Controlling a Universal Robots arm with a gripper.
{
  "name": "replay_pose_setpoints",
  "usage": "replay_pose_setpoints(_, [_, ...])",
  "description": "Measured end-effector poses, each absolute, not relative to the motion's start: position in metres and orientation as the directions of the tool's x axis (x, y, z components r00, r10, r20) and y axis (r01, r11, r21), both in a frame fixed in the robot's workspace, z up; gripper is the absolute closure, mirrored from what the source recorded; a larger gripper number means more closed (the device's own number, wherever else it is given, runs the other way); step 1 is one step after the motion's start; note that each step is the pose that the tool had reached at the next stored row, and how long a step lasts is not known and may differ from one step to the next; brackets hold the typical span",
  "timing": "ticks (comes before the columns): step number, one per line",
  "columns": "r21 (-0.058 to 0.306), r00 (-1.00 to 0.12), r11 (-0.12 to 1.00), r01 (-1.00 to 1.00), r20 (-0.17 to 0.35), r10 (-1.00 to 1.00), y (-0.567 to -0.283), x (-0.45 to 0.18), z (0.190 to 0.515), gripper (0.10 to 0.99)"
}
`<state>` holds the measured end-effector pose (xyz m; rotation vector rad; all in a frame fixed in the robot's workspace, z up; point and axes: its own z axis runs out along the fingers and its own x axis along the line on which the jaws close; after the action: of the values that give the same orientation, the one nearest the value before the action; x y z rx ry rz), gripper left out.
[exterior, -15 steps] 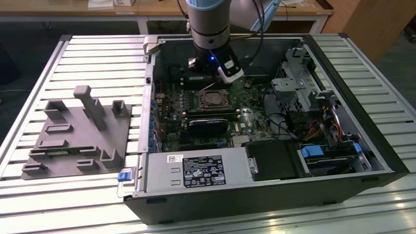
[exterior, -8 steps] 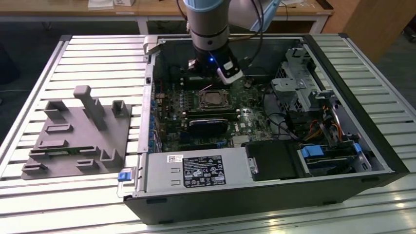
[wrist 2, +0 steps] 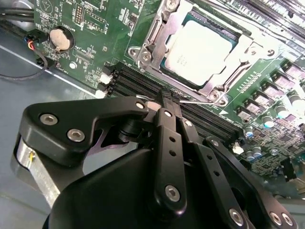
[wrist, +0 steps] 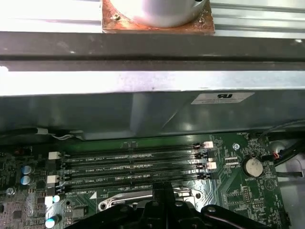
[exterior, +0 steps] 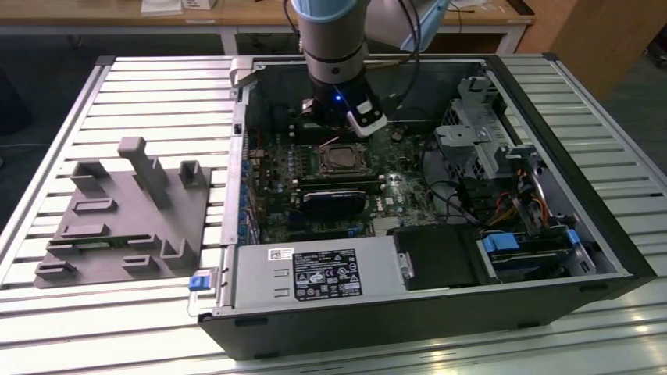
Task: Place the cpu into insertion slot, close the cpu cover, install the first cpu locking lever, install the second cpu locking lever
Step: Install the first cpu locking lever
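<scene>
The cpu [wrist 2: 198, 50], a pale metal square, lies flat in the insertion slot, which is hidden beneath it. The silver cpu cover [wrist 2: 229, 71] lies down around the cpu, framing it. My gripper [wrist 2: 167, 98] is shut, its black fingertips just beside the cover's edge, over the memory slots [wrist 2: 143, 81]. A thin metal lever rod [wrist 2: 198, 101] runs along that edge right by the fingertips. In the exterior view the gripper [exterior: 325, 131] hangs just behind the cpu [exterior: 339, 160]. The first wrist view shows the gripper [wrist: 164, 188] and a strip of the cover [wrist: 124, 193].
The open computer case [exterior: 583, 234] lies on a slatted table. Memory slots [wrist: 133, 164], a coin battery [wrist: 252, 166], the black graphics card [exterior: 333, 203], the power supply [exterior: 312, 273] and a drive cage [exterior: 469, 133] surround the socket. A grey fixture [exterior: 125, 211] sits at the exterior view's left.
</scene>
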<state>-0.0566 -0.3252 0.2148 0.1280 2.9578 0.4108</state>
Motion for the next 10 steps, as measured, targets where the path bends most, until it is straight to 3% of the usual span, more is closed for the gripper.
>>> replay_pose_setpoints(10, [0.273, -0.975, 0.953, 0.131, -0.139, 0.174, -0.3194, -0.0567, 0.2118, 0.980])
